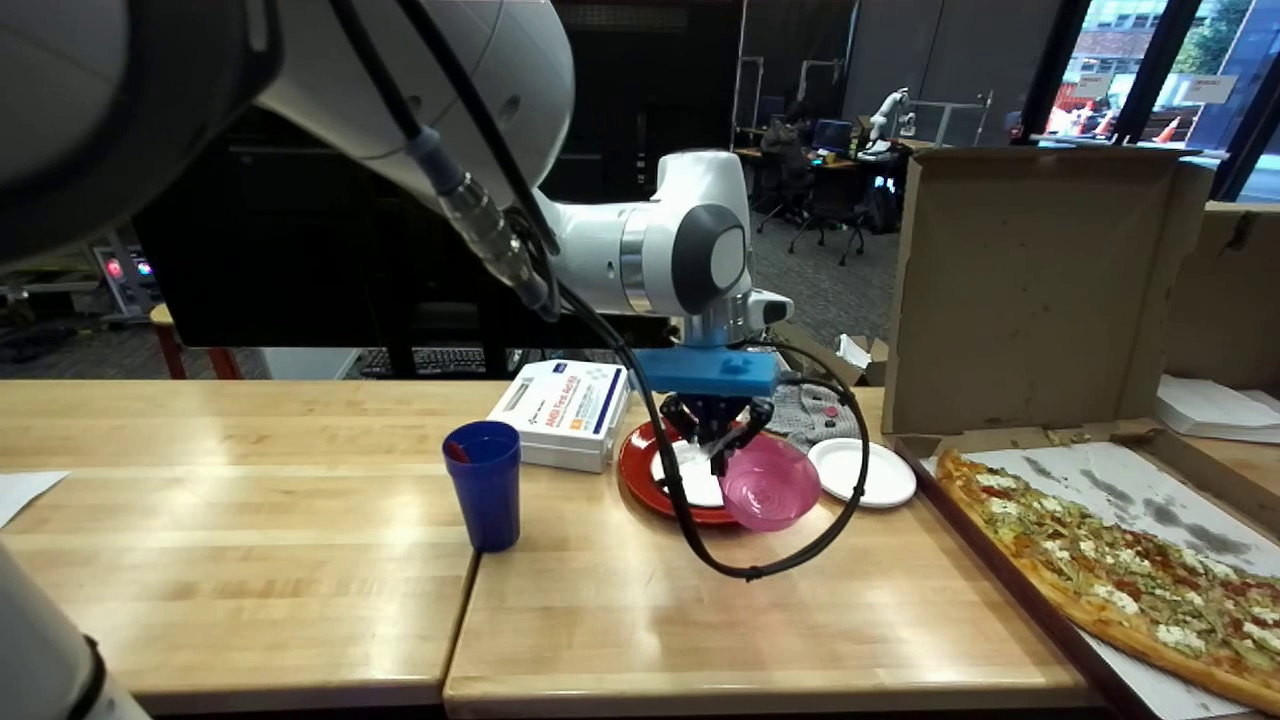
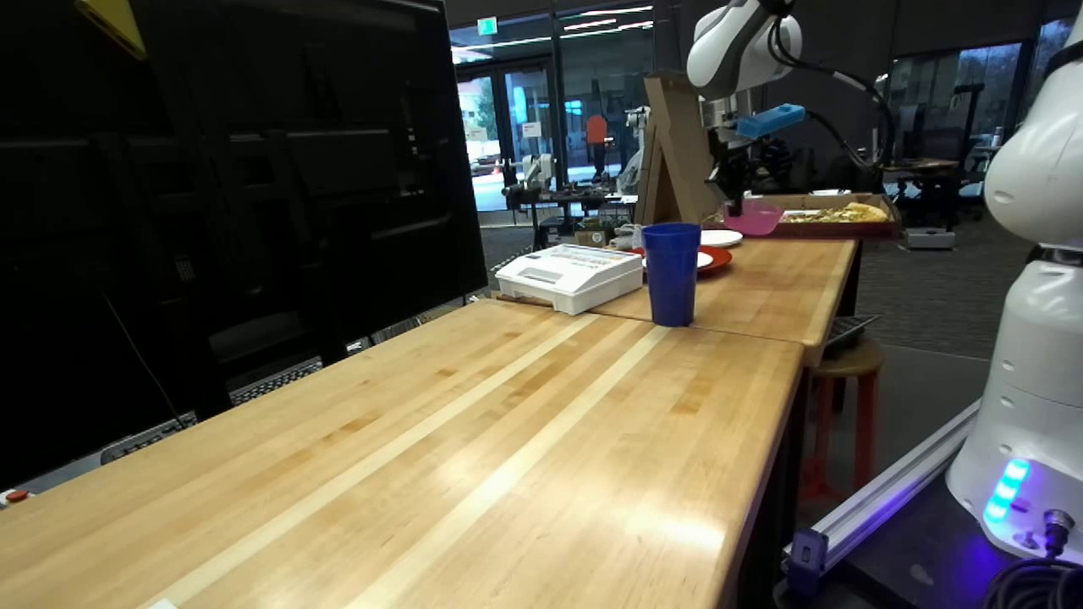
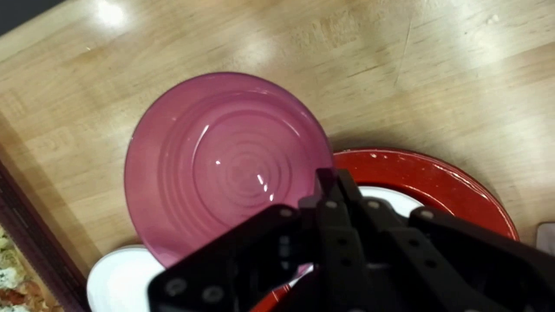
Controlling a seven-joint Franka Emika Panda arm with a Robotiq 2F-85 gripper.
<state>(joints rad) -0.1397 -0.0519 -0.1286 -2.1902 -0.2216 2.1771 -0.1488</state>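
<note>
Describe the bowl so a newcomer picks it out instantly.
Find the open pizza box on the wooden table. Near it, the gripper pinches the bowl by its rim. Unlike the red plate and white plates nearby, it is pink and deep.

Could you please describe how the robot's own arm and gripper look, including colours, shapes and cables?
The smooth, rounded white arm has dark grey joint covers and a silver metal ring. A flat blue block is mounted above the black, multi-linked gripper. Black cables, one with a long silver connector, run along the arm. Bluish lights glow on the white base.
</note>
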